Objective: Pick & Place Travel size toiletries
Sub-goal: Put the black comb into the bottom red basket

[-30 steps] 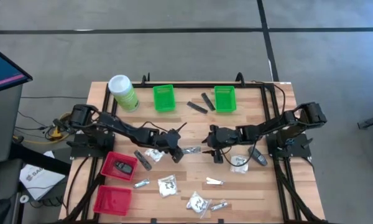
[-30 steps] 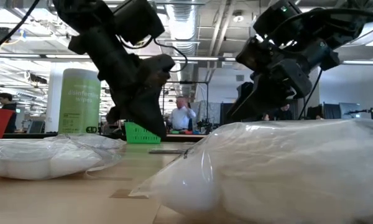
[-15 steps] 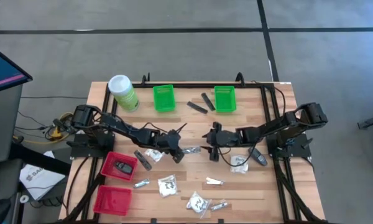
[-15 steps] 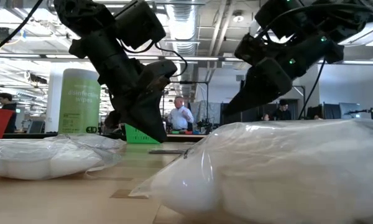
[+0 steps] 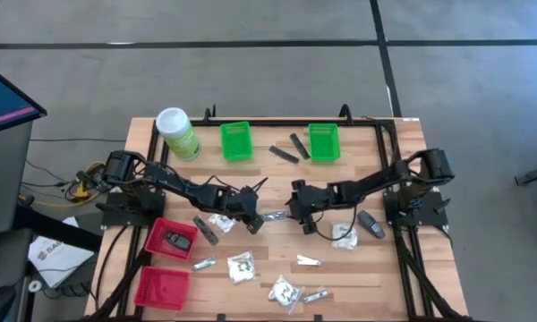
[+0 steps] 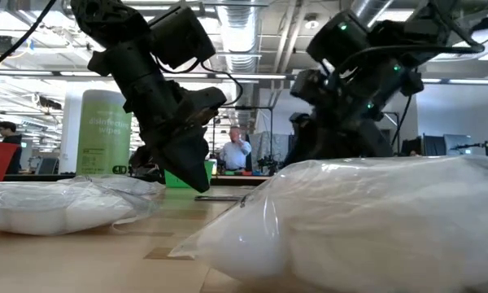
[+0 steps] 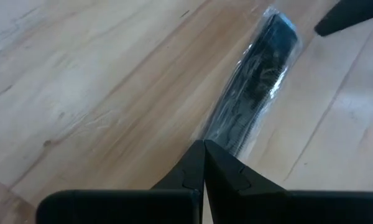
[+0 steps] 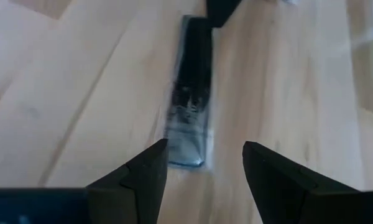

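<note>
**Q:** Toiletries — where do they lie, seen from above?

**A:** Scattered over my wooden slatted table point(image 5: 358, 268). A dark comb in a clear plastic sleeve point(image 5: 276, 216) lies at the middle, between my two grippers. White crinkly packets with black print point(image 5: 241, 266) and slim silvery sachets point(image 5: 308, 261) sit on the near boards, two dark grey sticks point(image 5: 291, 148) lie between the green plastic baskets point(image 5: 235, 140), and a dark oval piece point(image 5: 177, 239) rests in a red plastic basket point(image 5: 158, 240). A light-green canister with a white lid point(image 5: 176, 132) stands at the far left corner.

**Q:** And your grippers there?

**A:** My left gripper point(image 5: 256, 220) holds the sleeve at the comb's left end; my right gripper point(image 5: 297, 211) is near its right end.

**Q:** From table height?

**A:** Both arms hang low over the boards behind a large blurred white packet point(image 6: 350, 224).

**Q:** Left wrist?

**A:** My fingers point(image 7: 202, 163) are clenched together, tips pinching the sleeve's near end.

**Q:** Right wrist?

**A:** My fingers point(image 8: 133, 177) stand apart, holding nothing, with the sleeved comb point(image 8: 191, 93) ahead of the gap.
</note>
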`<control>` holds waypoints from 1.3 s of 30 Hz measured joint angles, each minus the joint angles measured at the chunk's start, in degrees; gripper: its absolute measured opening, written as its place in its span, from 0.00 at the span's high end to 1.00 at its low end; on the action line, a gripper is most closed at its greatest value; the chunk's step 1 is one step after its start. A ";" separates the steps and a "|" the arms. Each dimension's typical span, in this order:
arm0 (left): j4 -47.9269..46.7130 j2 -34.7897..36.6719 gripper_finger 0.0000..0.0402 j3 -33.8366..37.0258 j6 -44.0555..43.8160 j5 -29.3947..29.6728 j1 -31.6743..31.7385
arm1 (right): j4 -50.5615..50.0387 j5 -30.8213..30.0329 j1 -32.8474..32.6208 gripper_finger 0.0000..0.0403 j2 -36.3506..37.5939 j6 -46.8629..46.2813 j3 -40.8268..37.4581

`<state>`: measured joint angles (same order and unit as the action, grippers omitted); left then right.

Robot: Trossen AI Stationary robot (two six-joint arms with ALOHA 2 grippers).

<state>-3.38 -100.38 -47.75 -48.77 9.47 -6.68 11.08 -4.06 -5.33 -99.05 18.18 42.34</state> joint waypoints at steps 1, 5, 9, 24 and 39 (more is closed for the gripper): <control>-0.48 0.00 1.00 0.00 0.04 0.00 0.00 | -0.48 -0.05 -0.51 0.51 -0.53 0.31 0.73; -1.44 0.02 1.00 0.00 0.24 -0.09 0.00 | -1.17 -0.25 -1.95 0.51 -1.77 1.94 2.84; -1.60 0.04 1.00 0.00 0.30 -0.31 0.00 | -1.29 -1.05 -2.07 0.50 -1.70 4.60 3.81; -0.69 0.42 1.00 4.51 1.63 -5.84 1.64 | -1.53 -1.13 -2.11 0.39 -1.89 9.35 3.86; 0.14 3.50 1.00 5.11 3.40 -3.05 1.26 | 0.19 -2.89 -2.71 0.38 -4.06 10.95 3.92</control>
<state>-3.23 -96.88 -42.63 -45.37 6.42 -5.41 11.27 -6.95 -8.05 -103.11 29.12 46.26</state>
